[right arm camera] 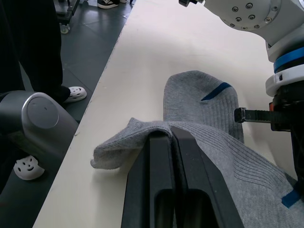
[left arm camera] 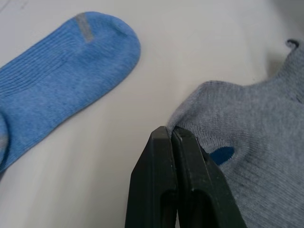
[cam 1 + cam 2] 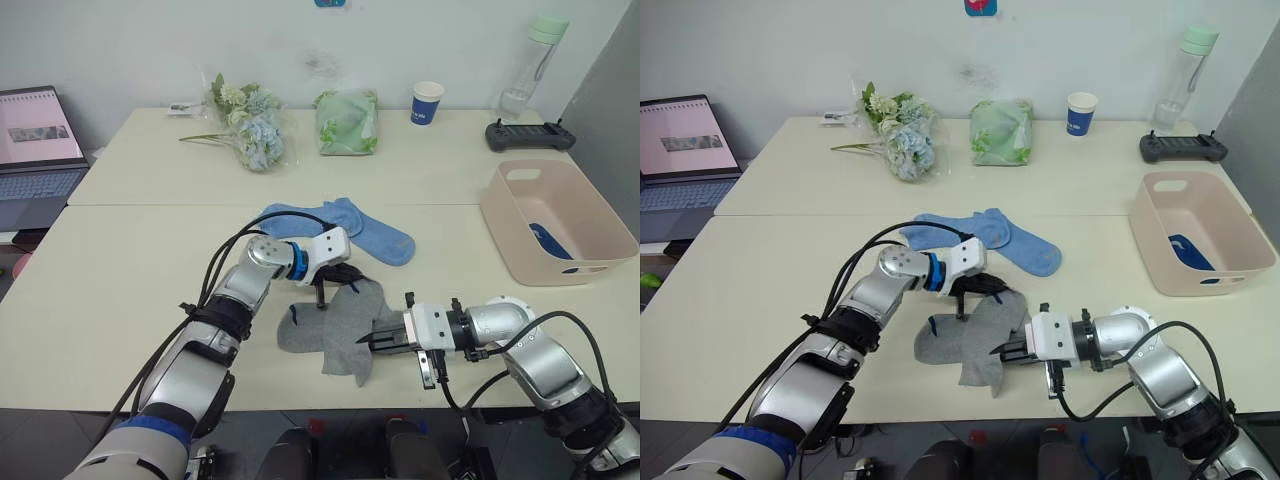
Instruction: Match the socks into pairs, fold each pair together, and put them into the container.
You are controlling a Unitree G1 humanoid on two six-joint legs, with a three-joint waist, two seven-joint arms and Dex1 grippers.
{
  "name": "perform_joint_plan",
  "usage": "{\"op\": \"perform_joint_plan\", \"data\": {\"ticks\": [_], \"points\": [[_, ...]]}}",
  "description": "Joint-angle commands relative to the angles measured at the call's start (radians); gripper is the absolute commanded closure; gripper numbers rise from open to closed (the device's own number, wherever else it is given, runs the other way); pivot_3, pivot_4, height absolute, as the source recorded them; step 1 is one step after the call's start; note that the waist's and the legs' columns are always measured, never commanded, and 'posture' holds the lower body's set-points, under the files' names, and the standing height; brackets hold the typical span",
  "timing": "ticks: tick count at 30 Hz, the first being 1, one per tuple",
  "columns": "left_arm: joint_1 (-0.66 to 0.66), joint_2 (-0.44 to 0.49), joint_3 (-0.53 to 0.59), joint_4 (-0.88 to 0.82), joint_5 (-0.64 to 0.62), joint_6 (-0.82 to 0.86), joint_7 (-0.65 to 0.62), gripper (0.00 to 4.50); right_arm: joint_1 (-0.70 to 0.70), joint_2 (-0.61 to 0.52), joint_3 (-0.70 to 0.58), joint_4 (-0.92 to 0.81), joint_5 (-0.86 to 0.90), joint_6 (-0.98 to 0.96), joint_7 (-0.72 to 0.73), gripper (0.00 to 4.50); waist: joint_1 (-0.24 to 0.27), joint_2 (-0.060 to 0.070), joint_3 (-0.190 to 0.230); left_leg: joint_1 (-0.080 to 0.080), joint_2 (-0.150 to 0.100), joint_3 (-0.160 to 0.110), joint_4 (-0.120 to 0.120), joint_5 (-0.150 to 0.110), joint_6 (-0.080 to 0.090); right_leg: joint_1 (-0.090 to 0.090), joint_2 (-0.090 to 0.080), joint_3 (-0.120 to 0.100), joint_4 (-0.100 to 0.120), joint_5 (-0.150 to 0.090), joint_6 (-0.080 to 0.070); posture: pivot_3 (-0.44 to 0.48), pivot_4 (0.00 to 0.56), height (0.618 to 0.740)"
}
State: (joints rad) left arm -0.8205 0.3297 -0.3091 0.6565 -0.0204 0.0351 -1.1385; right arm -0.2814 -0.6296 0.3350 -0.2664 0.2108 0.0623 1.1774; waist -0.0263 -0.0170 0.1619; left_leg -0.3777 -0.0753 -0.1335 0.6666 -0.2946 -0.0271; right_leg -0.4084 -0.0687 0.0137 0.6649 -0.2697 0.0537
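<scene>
Two grey socks (image 3: 332,325) lie overlapped near the table's front edge. My left gripper (image 2: 171,130) is shut on the far edge of one grey sock (image 2: 256,123), near its small blue mark. My right gripper (image 3: 373,341) comes in from the right, shut on a fold of the same grey sock (image 1: 118,147), which drapes over its fingertips. Just beyond them, two light blue socks (image 3: 340,225) lie flat and crossed. The pale pink container (image 3: 512,215) stands at the right, with a navy sock (image 3: 548,241) inside it.
Along the back of the table sit a bunch of flowers (image 3: 250,125), a green bag (image 3: 347,122), a blue paper cup (image 3: 427,103), a bottle (image 3: 530,65) and a black controller (image 3: 528,135). An open laptop (image 3: 38,150) stands at the far left.
</scene>
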Motion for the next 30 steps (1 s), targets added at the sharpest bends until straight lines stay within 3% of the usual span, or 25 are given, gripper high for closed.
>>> {"op": "perform_joint_plan", "data": {"ticks": [1,10,16,19,26,30], "points": [[0.023,0.037,0.081,-0.137,-0.065,0.097,0.010,4.46,-0.035,-0.004,-0.058,-0.005,0.040,0.000,-0.002,4.50,-0.002,0.000,0.000,0.000,0.000,0.000,0.000,0.000,0.000,0.000,0.000,0.000,0.000,0.000,0.000,0.000,0.150,0.740],[0.305,0.151,0.304,-0.688,-0.254,0.523,0.174,4.46,-0.170,0.048,-0.078,0.208,0.056,0.004,0.024,4.50,-0.005,0.000,0.000,0.001,0.001,0.000,0.000,0.000,0.000,-0.001,-0.002,0.001,0.001,0.000,0.000,0.000,0.150,0.740],[0.528,0.116,0.394,-0.965,-0.326,0.694,0.364,4.46,-0.274,0.147,-0.116,0.423,0.104,0.068,0.019,4.50,-0.004,0.000,0.000,0.001,0.001,0.000,0.000,0.000,0.000,0.000,-0.003,0.002,0.001,0.000,-0.001,0.000,0.150,0.740],[0.570,0.088,0.398,-0.999,-0.318,0.693,0.437,4.50,-0.285,0.148,-0.133,0.473,0.096,0.067,0.022,3.79,0.003,0.000,0.000,0.001,0.002,-0.001,0.000,0.000,0.000,0.000,-0.003,0.002,0.000,0.000,-0.001,0.000,0.150,0.740],[0.587,0.079,0.400,-0.973,-0.321,0.650,0.498,4.50,-0.189,0.013,-0.223,0.346,0.098,0.188,-0.042,1.30,0.018,0.000,0.000,0.000,0.000,0.000,0.000,0.000,0.000,0.000,-0.004,0.002,-0.001,0.000,-0.001,0.000,0.150,0.740],[0.595,0.090,0.397,-0.969,-0.327,0.636,0.502,4.50,-0.079,-0.049,-0.266,0.192,0.120,0.335,-0.110,1.30,0.018,0.001,0.000,0.001,0.001,0.001,-0.001,0.000,0.000,0.000,-0.004,0.002,0.000,0.000,-0.001,0.000,0.150,0.740]]}}
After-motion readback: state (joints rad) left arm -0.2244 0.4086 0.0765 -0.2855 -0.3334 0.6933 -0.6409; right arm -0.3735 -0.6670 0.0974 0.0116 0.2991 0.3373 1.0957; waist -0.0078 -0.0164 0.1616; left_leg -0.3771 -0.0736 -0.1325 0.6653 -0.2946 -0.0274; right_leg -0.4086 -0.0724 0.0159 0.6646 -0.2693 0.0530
